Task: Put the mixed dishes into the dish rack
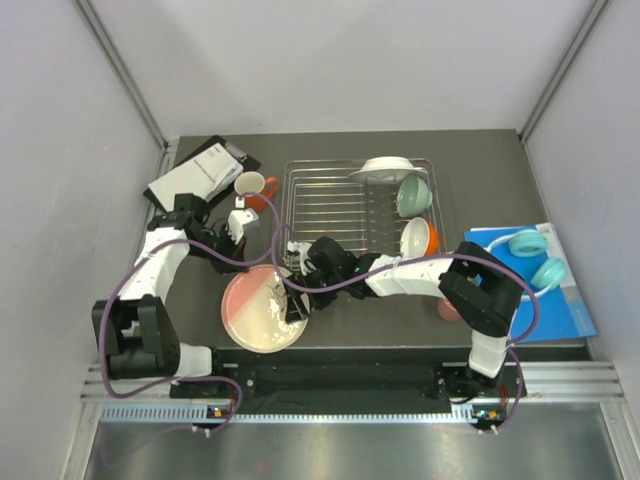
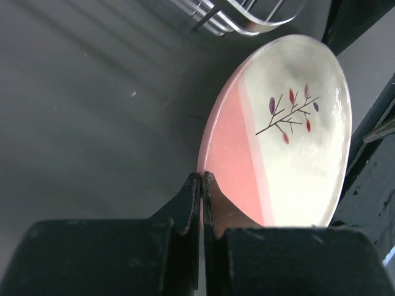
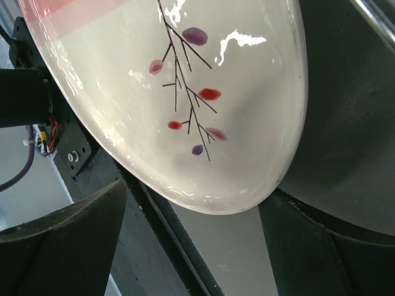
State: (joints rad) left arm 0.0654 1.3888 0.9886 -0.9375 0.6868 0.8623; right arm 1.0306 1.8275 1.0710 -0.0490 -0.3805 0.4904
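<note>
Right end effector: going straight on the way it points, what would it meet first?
The pink-and-cream plate: its cream rim sits between the fingers of the open right end effector, apparently very close, though depth is hard to judge.

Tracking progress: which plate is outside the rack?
The pink-and-cream sprig plate, outside the rack by its near-left corner; the white plate sits inside at the far end.

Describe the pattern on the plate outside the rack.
The plate: pink and cream, dark sprig with red and purple leaves; best in left wrist view.
</note>
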